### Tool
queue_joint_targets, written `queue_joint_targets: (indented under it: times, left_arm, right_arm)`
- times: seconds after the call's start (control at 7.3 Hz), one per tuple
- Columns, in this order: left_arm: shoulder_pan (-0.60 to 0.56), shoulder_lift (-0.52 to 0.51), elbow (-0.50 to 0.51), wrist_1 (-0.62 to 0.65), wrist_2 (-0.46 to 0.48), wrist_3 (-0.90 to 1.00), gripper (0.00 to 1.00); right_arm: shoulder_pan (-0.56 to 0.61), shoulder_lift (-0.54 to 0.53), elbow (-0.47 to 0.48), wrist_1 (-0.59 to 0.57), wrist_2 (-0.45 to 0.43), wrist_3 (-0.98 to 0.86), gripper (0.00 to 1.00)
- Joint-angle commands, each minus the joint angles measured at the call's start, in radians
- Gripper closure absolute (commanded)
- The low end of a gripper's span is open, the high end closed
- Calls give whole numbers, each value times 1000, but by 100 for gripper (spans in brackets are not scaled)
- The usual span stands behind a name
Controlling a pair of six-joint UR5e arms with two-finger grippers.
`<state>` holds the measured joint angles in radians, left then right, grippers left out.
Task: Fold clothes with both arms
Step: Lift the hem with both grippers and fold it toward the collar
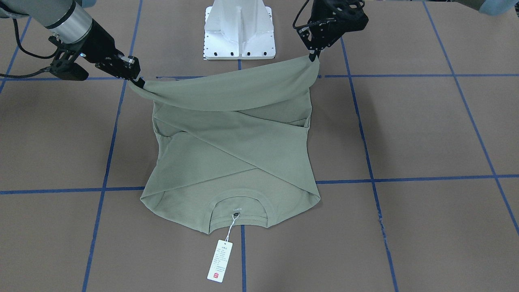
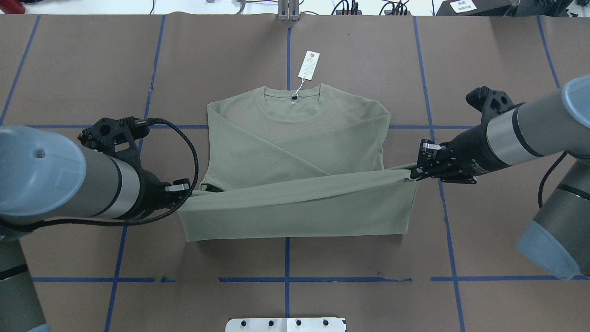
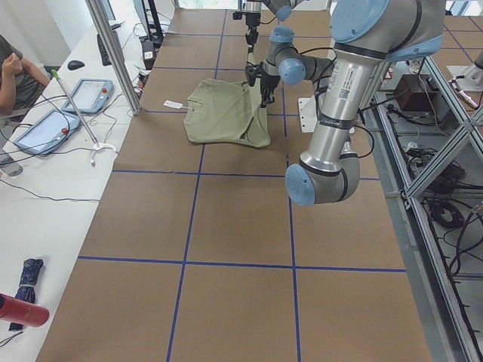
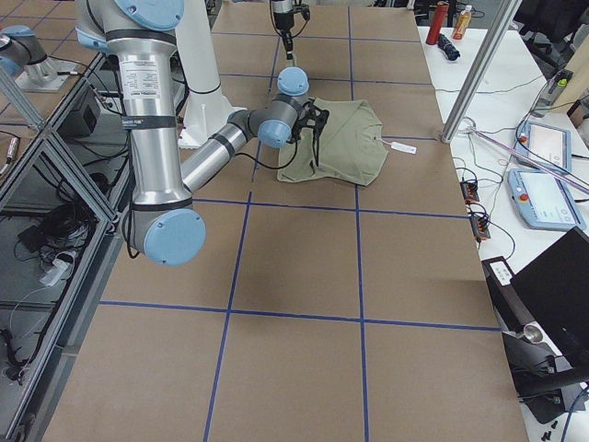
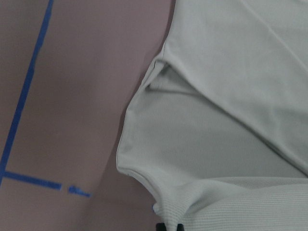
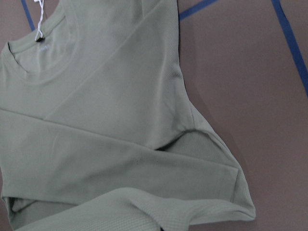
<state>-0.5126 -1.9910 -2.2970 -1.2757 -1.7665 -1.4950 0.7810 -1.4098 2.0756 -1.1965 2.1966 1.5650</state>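
Observation:
The clothes are one sage-green long-sleeved shirt [image 2: 295,152] lying on the brown table. Its sleeves are crossed over the body, and the collar [image 2: 291,103] points away from the robot. A white hang tag [image 2: 309,64] lies beyond the collar. The bottom hem is raised off the table and stretched taut between both arms. My left gripper [image 2: 188,192] is shut on the hem's left corner, and in the front-facing view this left gripper [image 1: 313,57] is at the right. My right gripper [image 2: 413,174] is shut on the other corner and appears as [image 1: 140,83]. Both wrist views show ribbed fabric [image 5: 231,144] and the folded sleeves [image 6: 120,159] below.
The white pedestal base [image 1: 239,32] stands just behind the lifted hem. Blue tape lines [image 2: 286,258] grid the brown table. A person [image 3: 15,75] sits at a side table with tablets [image 3: 45,128] beyond the robot's far edge. A red bottle [image 3: 19,311] lies there too.

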Motion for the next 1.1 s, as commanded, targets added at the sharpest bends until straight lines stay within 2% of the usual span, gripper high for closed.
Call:
queue_joint_targets:
  times: [0.0,0.27,0.69,0.96]
  left_arm:
    - [-117,-87,172,-52,-1,41,100]
    - [-151,-94,319,-205,7,94,100]
    - [-196,-118,584,-471,9,93,100]
    - [-201,-159,712,-560,36,91,100]
  right_arm:
    - [27,116,-125,0,-43,-10,100]
    - [27,207,-246,-2,-144,-10,100]
    - [40,325,-441,-3,-201,-60,100]
    - [55,403,-552,-1,-209,-60,100]
